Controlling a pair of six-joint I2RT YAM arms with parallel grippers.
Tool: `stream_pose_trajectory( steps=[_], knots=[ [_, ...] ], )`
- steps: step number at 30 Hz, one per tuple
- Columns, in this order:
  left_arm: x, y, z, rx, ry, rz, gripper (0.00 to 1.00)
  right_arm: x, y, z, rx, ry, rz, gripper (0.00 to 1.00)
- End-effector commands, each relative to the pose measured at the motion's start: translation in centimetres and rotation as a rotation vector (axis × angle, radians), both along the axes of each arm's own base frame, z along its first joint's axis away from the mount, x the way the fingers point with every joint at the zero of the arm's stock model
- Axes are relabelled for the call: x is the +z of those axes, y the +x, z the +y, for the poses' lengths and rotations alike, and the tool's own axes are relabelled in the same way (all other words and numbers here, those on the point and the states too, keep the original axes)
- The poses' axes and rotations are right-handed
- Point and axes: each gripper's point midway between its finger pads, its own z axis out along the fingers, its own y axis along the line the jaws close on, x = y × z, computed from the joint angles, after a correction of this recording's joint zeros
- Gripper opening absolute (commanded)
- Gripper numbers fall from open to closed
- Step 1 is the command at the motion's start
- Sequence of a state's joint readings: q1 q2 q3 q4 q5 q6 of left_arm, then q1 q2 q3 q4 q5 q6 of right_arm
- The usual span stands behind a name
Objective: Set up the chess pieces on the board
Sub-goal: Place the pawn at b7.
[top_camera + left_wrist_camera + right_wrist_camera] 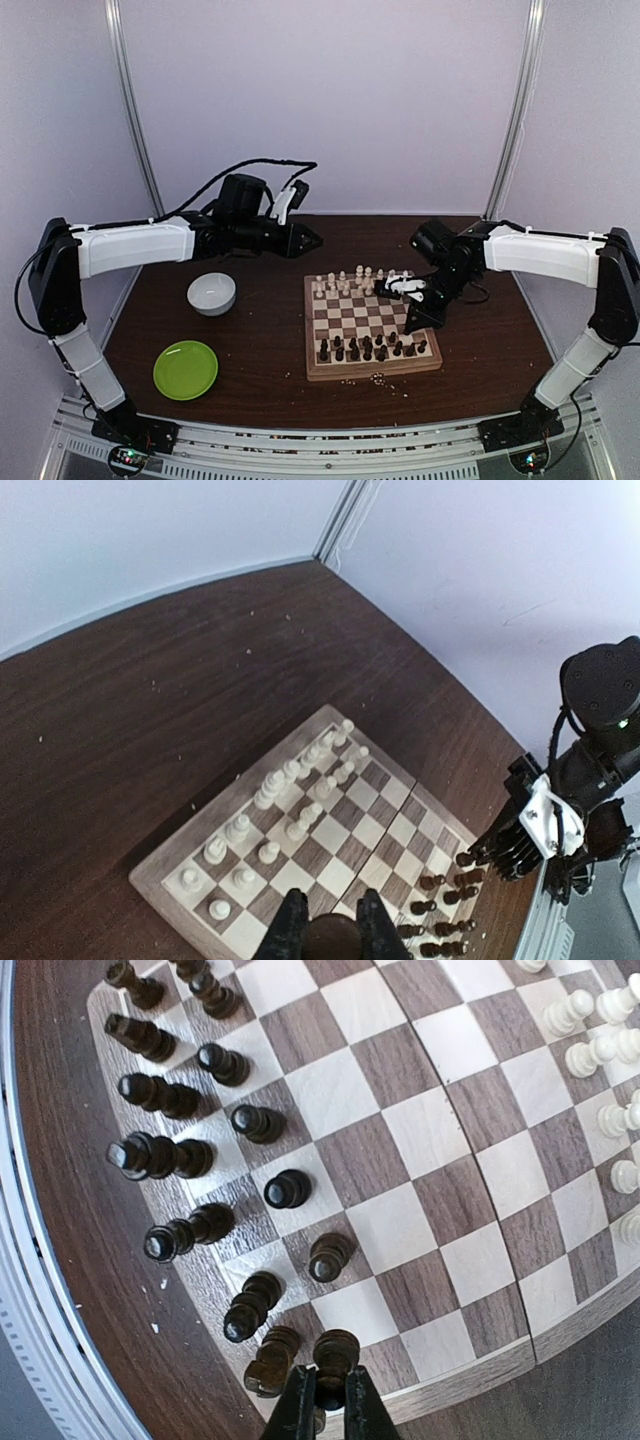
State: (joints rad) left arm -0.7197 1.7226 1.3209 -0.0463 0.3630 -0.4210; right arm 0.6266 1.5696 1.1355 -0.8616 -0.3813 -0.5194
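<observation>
By the right edge of the board point(440, 1195), close to its near corner, the right jaws are closed on a dark piece point(336, 1348), with another dark piece point(272, 1362) just beside them and more of the dark chess pieces point(160, 1155) crowded along that side. The chief risk is that the jaws, on opening or lifting, catch this neighbour and tip it into the rest. If the held piece is let go tilted or off its square, it may roll over the frame onto the tabletop point(250, 330). The cream pieces point(350, 280) stand well apart at the far side. The left jaws hang above the board with a dark rounded shape between them. They seem to grip it.
</observation>
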Motion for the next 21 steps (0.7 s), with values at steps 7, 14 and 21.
stream_pose_trajectory(
  steps=[7,14,21],
  knots=[
    [-1.3,-2.4,2.1,-0.006,0.033,0.020,0.01,-2.8,-0.2,-1.2,0.029,-0.131,0.007,0.08],
    [-2.3,-3.1,2.6,-0.018,0.078,0.058,0.02,-3.5,-0.2,-0.3,0.040,-0.124,0.017,0.09],
    [-3.1,-3.3,3.0,-0.012,0.098,0.070,0.02,-4.1,-0.4,0.0,0.053,-0.125,0.032,0.09]
  ],
)
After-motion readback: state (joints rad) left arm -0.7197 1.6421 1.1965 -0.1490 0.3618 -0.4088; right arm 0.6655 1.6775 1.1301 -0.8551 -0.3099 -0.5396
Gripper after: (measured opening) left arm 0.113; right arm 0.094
